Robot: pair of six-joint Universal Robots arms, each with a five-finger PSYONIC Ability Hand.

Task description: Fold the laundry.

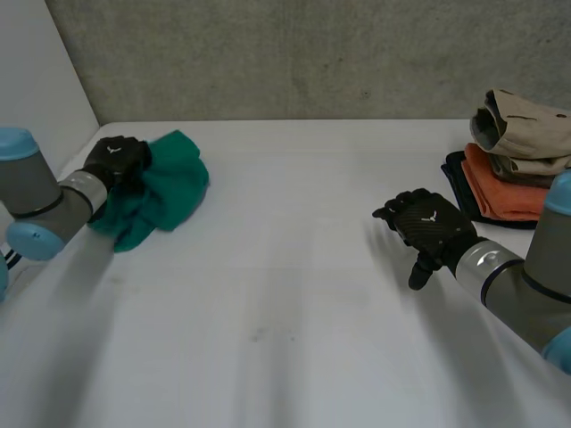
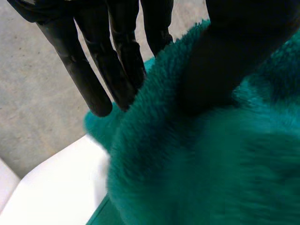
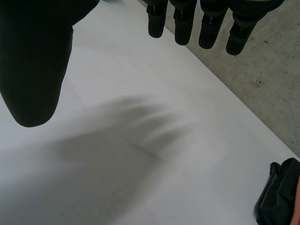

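Left hand (image 1: 116, 160): straight fingers (image 2: 93, 75) on one side of a ridge of fleece and the thumb (image 2: 234, 56) pressed in on the other, so the cloth is pinched between them.
Green fleece cloth (image 1: 165, 192): bunched in a heap at and beyond the left hand, gripped at its edge nearest that arm.
Right hand (image 1: 428, 227): loosely spread with relaxed fingers, holding nothing, over bare table and well apart from the green cloth.
Table (image 1: 294, 303): white, under both hands.
Stack of folded clothes (image 1: 513, 160): beyond the right hand on its outer side, not touched. It has a tan piece (image 1: 526, 125) on top, an orange piece (image 1: 504, 192) under it and a dark piece (image 3: 279, 194) at the bottom.
Wall (image 1: 312, 53): grey, behind the table's far edge.
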